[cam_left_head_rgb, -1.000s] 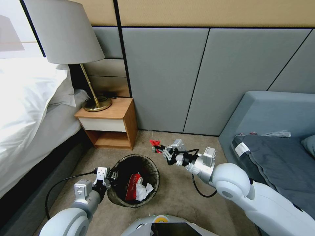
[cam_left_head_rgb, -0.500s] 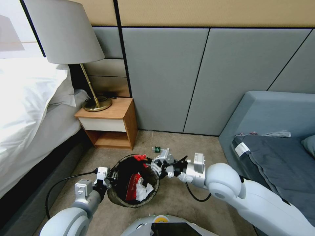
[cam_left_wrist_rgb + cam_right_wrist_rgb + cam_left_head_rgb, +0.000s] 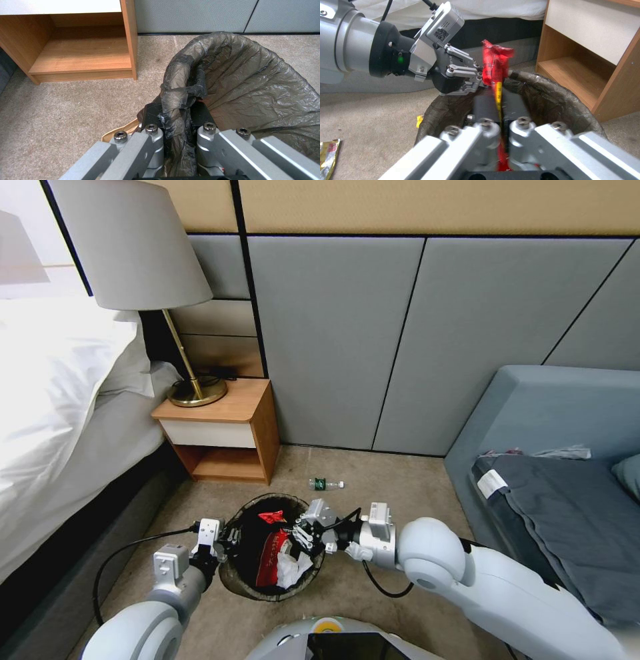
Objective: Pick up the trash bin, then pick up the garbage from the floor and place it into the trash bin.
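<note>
Fingers of the right gripper [image 3: 498, 110] are clamped together on a crumpled red wrapper [image 3: 494, 62] with a yellow strip showing between the pads; in the head view the right gripper [image 3: 301, 527] hangs over the far-right side of the trash bin [image 3: 233, 573], with the wrapper [image 3: 270, 517] above the opening. To do this drop well, I judge the wrapper should sit fully inside the rim before the pads part, since it is light and could catch on the liner or slide down outside. Opposite, the left gripper [image 3: 176, 125] is closed on the folded dark bag liner [image 3: 246, 75] at the bin's near-left rim, holding the bin by that edge. The bin is small and round, its brownish-black plastic liner wrinkled and draped over the rim, and it already holds a red-and-white wrapper [image 3: 270, 557] and white paper scraps [image 3: 291, 569]. A clear green-labelled bottle [image 3: 325, 484] lies on the carpet beyond the bin, near the wall, and a yellow-gold wrapper [image 3: 328, 155] lies on the floor beside the bin.
</note>
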You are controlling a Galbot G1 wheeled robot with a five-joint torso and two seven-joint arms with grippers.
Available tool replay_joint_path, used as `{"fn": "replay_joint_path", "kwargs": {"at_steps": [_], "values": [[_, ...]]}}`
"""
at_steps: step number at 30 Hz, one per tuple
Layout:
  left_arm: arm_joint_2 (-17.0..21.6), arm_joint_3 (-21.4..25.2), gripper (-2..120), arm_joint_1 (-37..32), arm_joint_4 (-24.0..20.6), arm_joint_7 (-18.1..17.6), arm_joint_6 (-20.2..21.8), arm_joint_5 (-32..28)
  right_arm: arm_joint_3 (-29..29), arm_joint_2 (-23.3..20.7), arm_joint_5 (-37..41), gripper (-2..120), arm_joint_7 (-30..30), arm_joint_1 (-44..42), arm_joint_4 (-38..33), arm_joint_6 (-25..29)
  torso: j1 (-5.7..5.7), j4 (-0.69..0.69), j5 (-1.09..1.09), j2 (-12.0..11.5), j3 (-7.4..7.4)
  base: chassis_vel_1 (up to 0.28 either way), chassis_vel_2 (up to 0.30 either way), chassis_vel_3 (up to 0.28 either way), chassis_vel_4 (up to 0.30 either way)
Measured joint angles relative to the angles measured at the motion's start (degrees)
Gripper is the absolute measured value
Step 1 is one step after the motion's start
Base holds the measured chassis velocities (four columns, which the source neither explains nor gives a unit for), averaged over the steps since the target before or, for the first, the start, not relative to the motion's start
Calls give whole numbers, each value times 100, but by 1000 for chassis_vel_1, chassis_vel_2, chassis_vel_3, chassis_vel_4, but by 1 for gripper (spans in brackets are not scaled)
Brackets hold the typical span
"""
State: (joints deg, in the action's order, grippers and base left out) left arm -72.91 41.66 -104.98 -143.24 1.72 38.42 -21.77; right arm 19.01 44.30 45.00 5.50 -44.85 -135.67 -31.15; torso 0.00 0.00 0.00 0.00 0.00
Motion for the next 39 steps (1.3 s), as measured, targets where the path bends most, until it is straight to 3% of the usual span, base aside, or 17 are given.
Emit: {"fn": "replay_joint_path", "kwargs": {"at_steps": [12,16,18,22,25,34,39], "values": [[27,-5,6,31,0,7,2,-11,34,32,9,50,-203,35,-10,-71,0,0,0,0,0,0,0,0,0],[35,-4,6,36,0,8,2,-18,34,37,32,58,-218,50,-24,-75,0,0,0,0,0,0,0,0,0],[44,-2,6,48,0,9,2,-25,29,45,69,71,-244,84,-39,-76,0,0,0,0,0,0,0,0,0],[44,-2,6,55,0,10,7,-27,7,48,107,80,-265,94,-61,-76,0,0,0,0,0,0,0,0,0],[41,-3,6,65,0,10,15,-28,-49,43,154,96,-320,82,-102,-76,0,0,0,0,0,0,0,0,0],[45,6,6,68,0,14,26,-34,-183,42,176,100,-342,6,-158,-52,0,0,0,0,0,0,0,0,0],[40,10,6,73,0,13,26,-34,-632,-3,239,100,-377,-234,-363,30,0,0,0,0,0,0,0,0,0]]}}
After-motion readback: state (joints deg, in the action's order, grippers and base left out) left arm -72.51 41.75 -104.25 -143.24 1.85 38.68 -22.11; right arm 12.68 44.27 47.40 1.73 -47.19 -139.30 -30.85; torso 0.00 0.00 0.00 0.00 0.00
